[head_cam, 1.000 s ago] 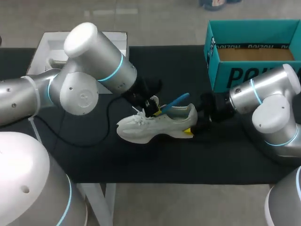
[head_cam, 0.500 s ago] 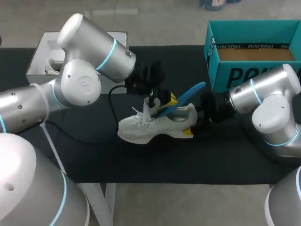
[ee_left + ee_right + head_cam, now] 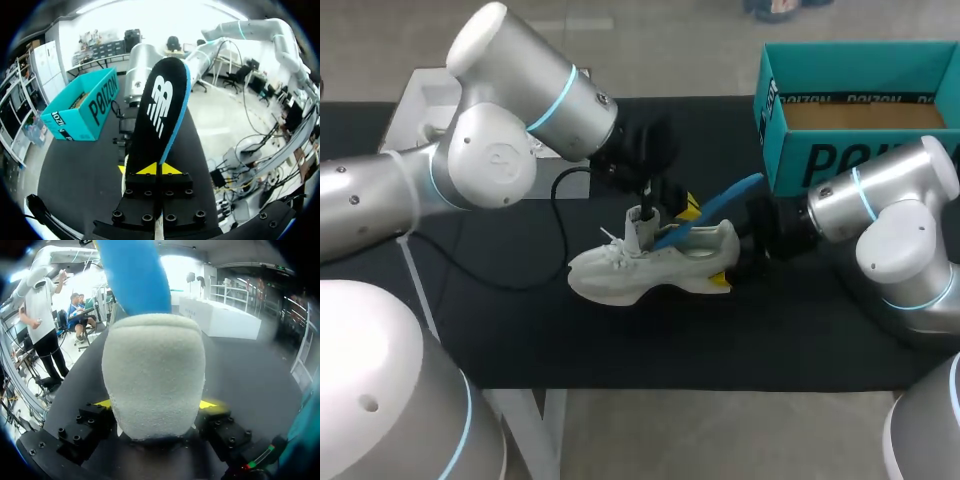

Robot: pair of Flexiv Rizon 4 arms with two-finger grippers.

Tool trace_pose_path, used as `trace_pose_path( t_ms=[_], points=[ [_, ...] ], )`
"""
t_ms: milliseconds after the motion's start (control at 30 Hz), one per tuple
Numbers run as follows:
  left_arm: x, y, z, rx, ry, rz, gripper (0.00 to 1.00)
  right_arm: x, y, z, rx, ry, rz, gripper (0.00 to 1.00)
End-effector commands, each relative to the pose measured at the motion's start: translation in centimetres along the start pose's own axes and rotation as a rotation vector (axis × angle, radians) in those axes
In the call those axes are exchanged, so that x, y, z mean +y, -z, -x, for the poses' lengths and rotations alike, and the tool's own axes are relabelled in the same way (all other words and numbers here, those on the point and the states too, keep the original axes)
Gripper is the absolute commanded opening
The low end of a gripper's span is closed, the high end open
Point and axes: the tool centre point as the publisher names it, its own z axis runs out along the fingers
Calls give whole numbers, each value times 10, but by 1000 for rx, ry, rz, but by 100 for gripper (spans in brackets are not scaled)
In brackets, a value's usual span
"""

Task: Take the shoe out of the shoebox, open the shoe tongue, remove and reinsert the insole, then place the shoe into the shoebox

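Observation:
A white shoe (image 3: 640,268) stands on its sole on the black table, toe toward my left arm. My right gripper (image 3: 728,272) is shut on its heel (image 3: 155,375), one yellow tip on each side (image 3: 156,404). A blue-edged insole (image 3: 715,208) sticks up and out of the shoe's opening, slanting toward the shoebox. My left gripper (image 3: 672,212) hangs just above the shoe's tongue and is shut on the insole's edge near its middle; the insole's black top face (image 3: 160,110) rises ahead of it. From the right wrist, the blue insole (image 3: 135,280) stands above the heel.
The open teal shoebox (image 3: 860,110) stands at the back right, close behind my right arm, and shows ahead of the left gripper as shoebox (image 3: 82,107). A white box (image 3: 420,110) sits at the back left. A black cable (image 3: 555,235) loops across the table left of the shoe.
My left gripper has risen and swung back with the insole, drawing it further out of the shoe and tilting it up. The right gripper and shoe have stayed put.

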Motion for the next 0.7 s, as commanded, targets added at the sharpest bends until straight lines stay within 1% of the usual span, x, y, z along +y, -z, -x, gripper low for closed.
trace_pose_path(
  t_ms=[33,367,467,500,600,700],
  points=[
    [-15,17,3,128,3,-60,0,-2,-3,2,0,-1,-2,0],
    [-81,68,-26,390,47,-192,0,-2,-3,2,0,-1,-2,0],
    [-99,82,-38,472,44,-268,0,-2,-3,2,0,-1,-2,0],
    [-104,87,-43,505,45,-313,0,-2,-3,2,0,-1,-2,0],
    [-117,99,-56,565,42,-382,0,-2,-3,2,0,-1,-2,0],
    [-132,110,-70,599,19,-441,0,-2,-3,2,0,-1,-2,0]
  ],
)
